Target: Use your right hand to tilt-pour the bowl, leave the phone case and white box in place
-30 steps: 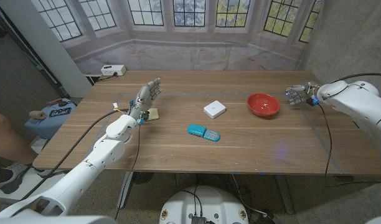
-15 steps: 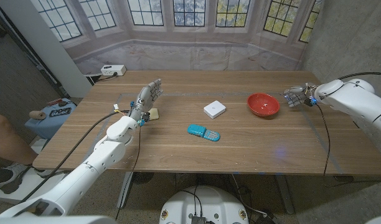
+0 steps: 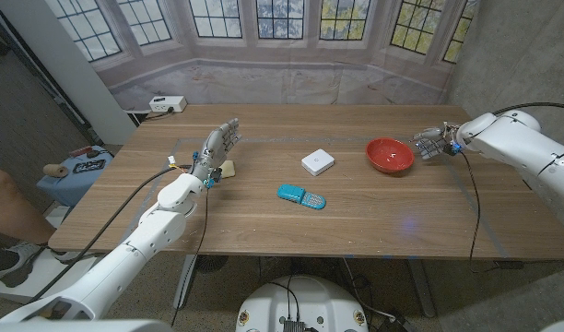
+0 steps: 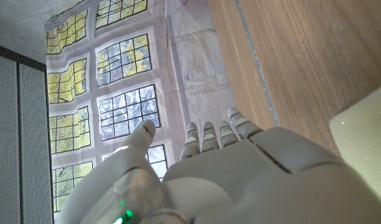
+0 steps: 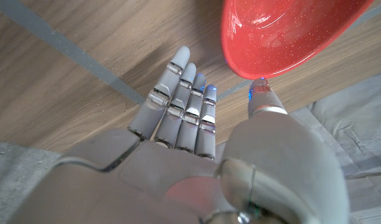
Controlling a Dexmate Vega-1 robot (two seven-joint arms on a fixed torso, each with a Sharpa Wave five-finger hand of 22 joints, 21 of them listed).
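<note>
Two hands are over the wooden table [image 3: 374, 221], one on each side. Nearest the robot, toward the middle of the table, lies the blue phone case [image 3: 301, 196], flat on the wood. Just beyond it and a little to the right sits the white box [image 3: 318, 162], apart from the case and also flat on the table.

Level with the box on the left side, the left hand [image 3: 217, 148] stands with its fingers straight and slightly spread, grasping nothing. A small pale yellow pad [image 3: 227, 169] lies on the wood just beside it; in the left wrist view the pad [image 4: 365, 146] shows past the back of the hand [image 4: 240, 180], whose fingers point toward the windowed backdrop.

On the right side, at about the same depth as the box, the red bowl [image 3: 390, 155] sits upright on the table, well apart from the case and near the box. It is round, shallow and glossy. The right hand [image 3: 432, 143] is just beside the bowl's right rim, released, with nothing in it. In the right wrist view the hand [image 5: 197, 149] has its fingers [image 5: 178, 93] extended together along the wood while the thumb tip reaches up to the bowl's [image 5: 284, 31] edge; whether the thumb actually touches the rim I cannot tell
</note>
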